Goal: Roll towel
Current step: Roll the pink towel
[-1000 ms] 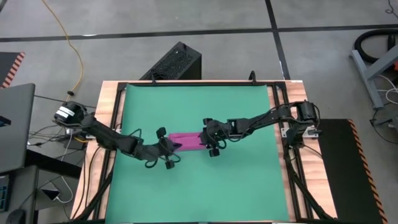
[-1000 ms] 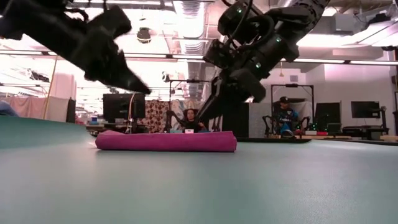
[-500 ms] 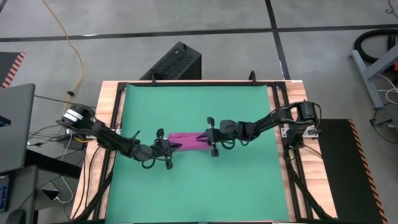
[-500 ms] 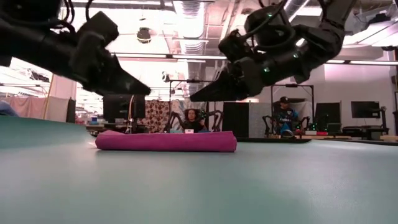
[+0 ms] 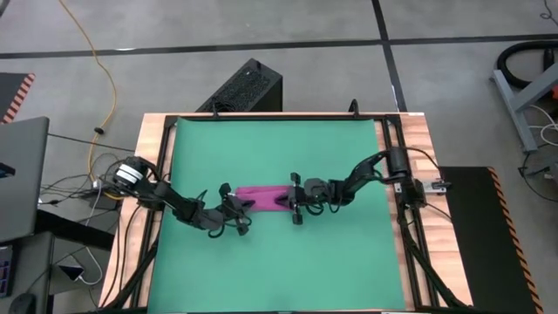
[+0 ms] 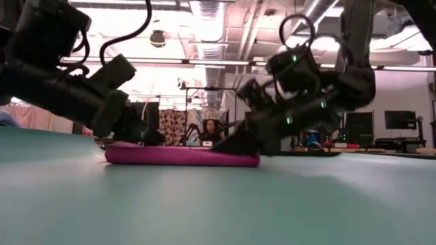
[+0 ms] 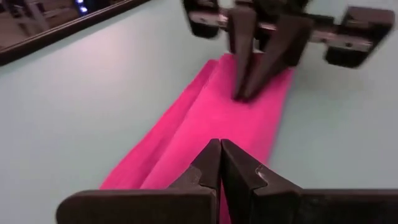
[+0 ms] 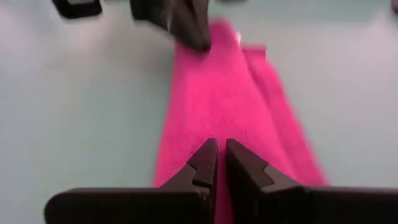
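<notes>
The left hand [image 5: 234, 206] has its fingers pressed together, their tips down on one end of the towel [image 5: 261, 198]. The right hand [image 5: 290, 201] sits at the opposite end, its fingers nearly together with a thin gap, tips on the cloth; whether they pinch it cannot be told. The towel lies as a narrow folded pink strip between the two hands, flat on the green mat [image 5: 279, 262] near its middle. The mat covers the wooden tabletop [image 5: 155, 139].
</notes>
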Action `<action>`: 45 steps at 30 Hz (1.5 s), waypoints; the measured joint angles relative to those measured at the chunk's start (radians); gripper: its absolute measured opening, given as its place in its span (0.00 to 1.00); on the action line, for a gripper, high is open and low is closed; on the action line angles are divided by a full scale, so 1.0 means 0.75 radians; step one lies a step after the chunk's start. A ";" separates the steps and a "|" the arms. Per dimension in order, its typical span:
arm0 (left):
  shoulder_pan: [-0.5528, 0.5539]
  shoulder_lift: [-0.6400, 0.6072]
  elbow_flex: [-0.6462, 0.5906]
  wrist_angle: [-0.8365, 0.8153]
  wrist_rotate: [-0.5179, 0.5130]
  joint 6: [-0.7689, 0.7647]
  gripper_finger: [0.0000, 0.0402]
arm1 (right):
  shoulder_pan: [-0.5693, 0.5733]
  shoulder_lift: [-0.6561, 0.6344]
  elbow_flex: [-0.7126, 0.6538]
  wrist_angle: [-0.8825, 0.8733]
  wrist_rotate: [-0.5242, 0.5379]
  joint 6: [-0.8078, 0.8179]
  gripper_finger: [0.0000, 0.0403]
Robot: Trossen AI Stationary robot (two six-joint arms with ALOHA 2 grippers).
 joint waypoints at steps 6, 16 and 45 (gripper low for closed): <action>0.032 0.001 0.000 -0.118 -0.034 -0.066 0.00 | -0.017 0.145 0.003 0.149 0.036 0.117 0.13; 0.113 0.001 -0.018 -0.229 -0.023 -0.149 0.00 | -0.004 0.158 0.003 0.164 0.041 0.154 0.13; 0.135 0.001 -0.030 -0.266 0.150 -0.278 0.00 | 0.381 -0.405 0.038 -0.694 0.474 -0.382 0.36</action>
